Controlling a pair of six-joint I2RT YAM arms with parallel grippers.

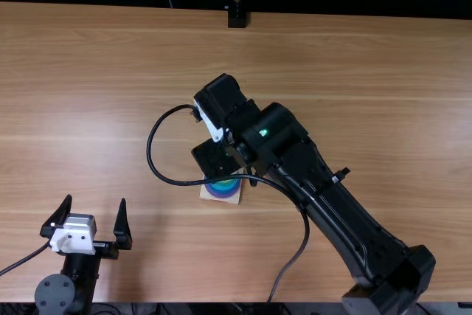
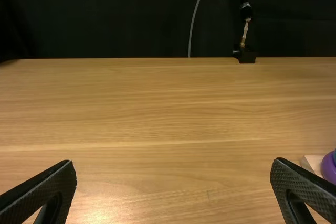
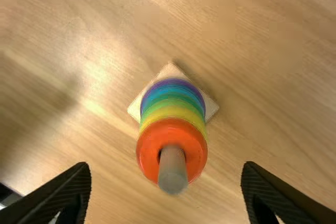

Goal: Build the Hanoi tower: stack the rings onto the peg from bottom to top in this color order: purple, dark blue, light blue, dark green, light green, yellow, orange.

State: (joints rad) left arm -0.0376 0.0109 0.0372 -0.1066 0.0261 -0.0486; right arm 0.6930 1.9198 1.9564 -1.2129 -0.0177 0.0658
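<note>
Wooden table [image 1: 110, 108], rings [image 3: 171, 121] stacked on peg [image 3: 172, 171], left pincer [image 1: 96, 199] spread, right pincer [image 1: 214, 157] spread

We see a smooth, wood-grained table [image 1: 110, 108] with a soft sheen. The peg [image 3: 172, 169] looks like plain, smooth wood to us, and its base [image 3: 211, 107] like pale, matt wood. We find the rings [image 3: 148, 150] smooth and faintly satiny. The left gripper [image 1: 96, 198] has matt fingers [image 2: 50, 184], finely textured; the right arm [image 1: 332, 212] looks like smooth plastic, the backdrop [image 2: 115, 14] like matt cloth
</note>
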